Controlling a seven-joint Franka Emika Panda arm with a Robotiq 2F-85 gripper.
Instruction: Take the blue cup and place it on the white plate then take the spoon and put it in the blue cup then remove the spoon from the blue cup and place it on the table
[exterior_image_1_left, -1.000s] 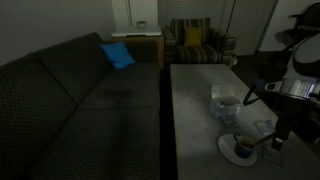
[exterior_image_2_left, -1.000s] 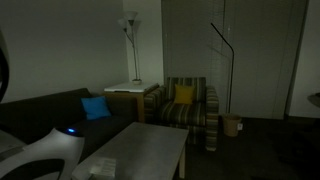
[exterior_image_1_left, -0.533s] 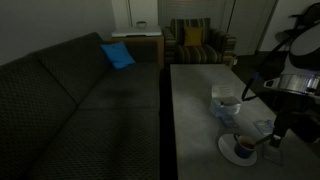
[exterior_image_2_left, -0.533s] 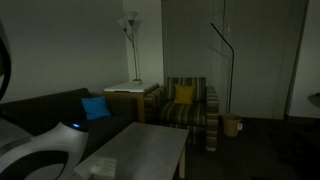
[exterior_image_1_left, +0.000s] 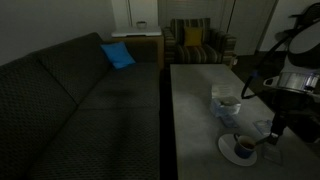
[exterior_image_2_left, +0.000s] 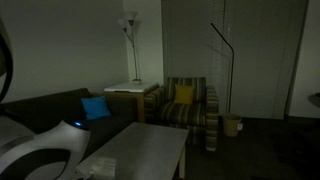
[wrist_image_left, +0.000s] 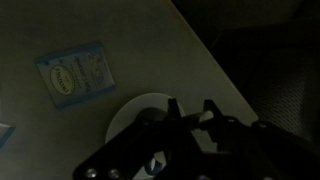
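In an exterior view, the small dark blue round cup (exterior_image_1_left: 243, 149) sits on the flat white round plate (exterior_image_1_left: 232, 153) near the end of the long grey matte desk (exterior_image_1_left: 195, 110), so the first step looks done. The claw (exterior_image_1_left: 276, 137) hangs just beside the plate. The thin pale spoon rests in the cup, its handle toward the claw, and I cannot tell whether the claw is open or gripping. Fetching the spoon seems in hand; next it needs a firm pinch, a lift out of the cup, then lowering onto the table. A dark patterned sofa (exterior_image_1_left: 80, 100) flanks the desk.

In an exterior view, a striped armchair (exterior_image_2_left: 185, 108) and a white floor lamp (exterior_image_2_left: 129, 22) stand beyond the desk.

In the wrist view, the claw's dark frame overhangs the plate, and a blue-and-white packet (wrist_image_left: 77, 75) lies apart.
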